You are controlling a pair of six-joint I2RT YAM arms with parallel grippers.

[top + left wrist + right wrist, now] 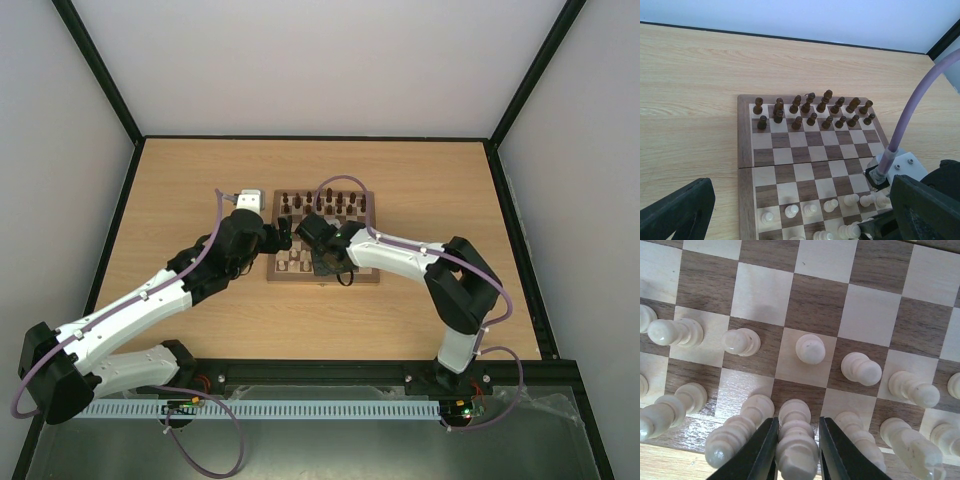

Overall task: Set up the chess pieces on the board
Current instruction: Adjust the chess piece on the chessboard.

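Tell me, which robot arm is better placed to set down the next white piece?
Right. The right gripper is closed on a pale piece in the near row of the board. The left gripper hangs wide open, holding nothing.

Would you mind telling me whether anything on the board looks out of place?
One dark pawn, second from the left in the left wrist view, sits behind its row's line, crowding the dark piece behind it. Otherwise nothing stands out.
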